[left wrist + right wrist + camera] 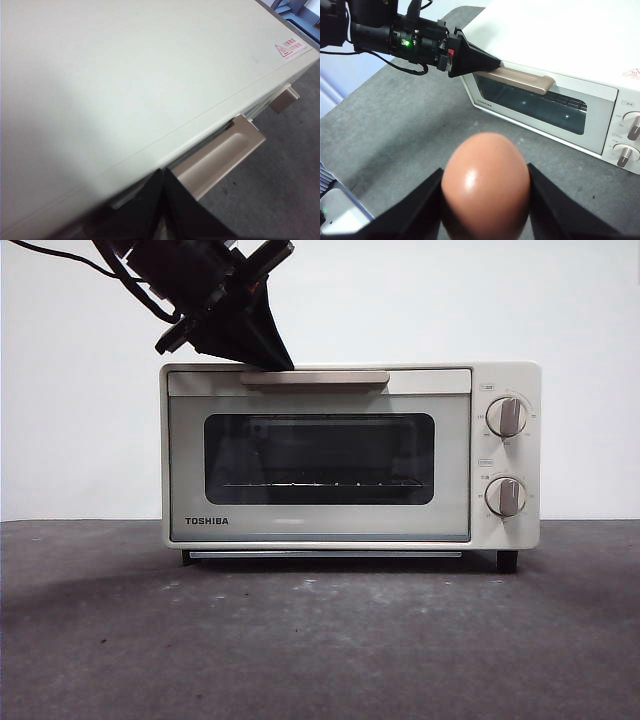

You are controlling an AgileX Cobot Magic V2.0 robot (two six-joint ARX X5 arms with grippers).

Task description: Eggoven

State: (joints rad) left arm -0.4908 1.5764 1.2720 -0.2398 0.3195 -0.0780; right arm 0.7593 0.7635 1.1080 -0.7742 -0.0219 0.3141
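The egg, smooth, light and likely fragile, is gripped at its sides by the right gripper. The left gripper, fingers pressed together, is set at the oven handle, where the stiff door is best pulled.

The brand name TOSHIBA stands in dark capitals on the lower left corner of the toaster oven door, below the dark glass window. Small printed markings ring the upper knob and the lower knob on the cream control panel, with a tiny label above each, all too small to read. A red warning sticker with a triangle sign and red characters sits on the oven's top near a corner; its wording cannot be made out.
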